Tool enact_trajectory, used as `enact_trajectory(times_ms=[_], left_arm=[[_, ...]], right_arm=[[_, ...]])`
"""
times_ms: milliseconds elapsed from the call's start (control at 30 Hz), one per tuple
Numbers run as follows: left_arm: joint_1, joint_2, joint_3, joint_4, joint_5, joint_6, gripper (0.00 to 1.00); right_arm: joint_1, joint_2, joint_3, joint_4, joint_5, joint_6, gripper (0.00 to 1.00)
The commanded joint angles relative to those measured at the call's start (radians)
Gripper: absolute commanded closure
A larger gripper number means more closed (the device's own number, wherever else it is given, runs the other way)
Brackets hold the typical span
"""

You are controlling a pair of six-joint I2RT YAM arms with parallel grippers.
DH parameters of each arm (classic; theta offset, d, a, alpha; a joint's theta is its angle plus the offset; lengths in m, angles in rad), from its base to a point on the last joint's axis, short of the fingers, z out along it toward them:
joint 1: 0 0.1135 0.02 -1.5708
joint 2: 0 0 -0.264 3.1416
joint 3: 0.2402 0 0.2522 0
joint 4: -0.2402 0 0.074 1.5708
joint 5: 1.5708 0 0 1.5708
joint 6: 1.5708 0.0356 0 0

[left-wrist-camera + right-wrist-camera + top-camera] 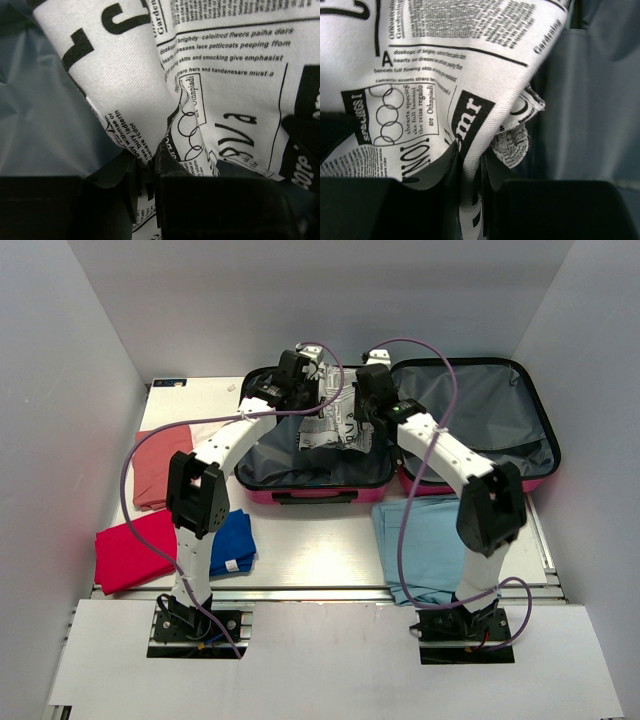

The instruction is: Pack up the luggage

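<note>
The luggage lies open at the back of the table, pink shell with grey lining, its lid flat to the right. A white cloth with black newspaper print hangs over the left half. My left gripper is shut on a fold of the newsprint cloth at its far left edge. My right gripper is shut on another fold of that cloth at its right side. Grey lining shows beneath the cloth in both wrist views.
Folded clothes lie around the suitcase: a salmon piece at the left, a red one and a blue one at the front left, a light blue one under the right arm. White walls enclose the table.
</note>
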Motion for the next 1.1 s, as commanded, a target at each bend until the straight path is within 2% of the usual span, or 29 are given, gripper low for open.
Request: enact_trajectory(times_ms=[0, 167, 333, 533, 700, 733, 767, 800, 833, 867, 900, 967, 1000, 1067], left_arm=[[0.042, -0.004, 0.026, 0.080, 0.056, -0.005, 1.00], [0.088, 0.081, 0.001, 0.121, 0.098, -0.021, 1.00], [0.127, 0.140, 0.041, 0.088, 0.130, -0.059, 1.00], [0.156, 0.164, -0.028, 0.109, 0.170, -0.083, 1.00], [0.165, 0.223, 0.053, 0.082, 0.149, -0.096, 1.00], [0.174, 0.249, 0.074, 0.050, 0.145, -0.097, 0.93], [0.174, 0.260, 0.097, 0.028, 0.142, -0.099, 0.81], [0.174, 0.267, 0.128, 0.011, 0.142, -0.100, 0.77], [0.174, 0.270, 0.134, -0.013, 0.142, -0.100, 0.68], [0.174, 0.261, 0.124, -0.015, 0.136, -0.099, 0.41], [0.174, 0.246, 0.109, -0.009, 0.133, -0.096, 0.28], [0.174, 0.192, 0.084, 0.003, 0.113, -0.090, 0.08], [0.174, 0.175, 0.075, 0.012, 0.109, -0.085, 0.02], [0.174, 0.126, 0.075, 0.013, 0.115, -0.079, 0.02]], right_arm=[[-0.035, 0.063, 0.129, 0.072, -0.053, 0.014, 1.00], [-0.067, 0.175, 0.170, 0.093, -0.117, 0.011, 1.00], [-0.096, 0.317, 0.312, -0.017, -0.183, 0.036, 1.00], [-0.115, 0.382, 0.368, -0.079, -0.196, 0.088, 1.00], [-0.127, 0.415, 0.385, -0.106, -0.180, 0.108, 1.00], [-0.130, 0.428, 0.394, -0.116, -0.179, 0.111, 1.00], [-0.133, 0.435, 0.407, -0.137, -0.177, 0.116, 1.00], [-0.134, 0.442, 0.430, -0.145, -0.183, 0.113, 0.78], [-0.138, 0.442, 0.439, -0.152, -0.189, 0.111, 0.66], [-0.136, 0.433, 0.453, -0.157, -0.206, 0.099, 0.44], [-0.136, 0.425, 0.457, -0.160, -0.215, 0.091, 0.27], [-0.133, 0.400, 0.465, -0.165, -0.237, 0.071, 0.13], [-0.130, 0.371, 0.467, -0.174, -0.235, 0.068, 0.12], [-0.130, 0.341, 0.471, -0.191, -0.260, 0.059, 0.11]])
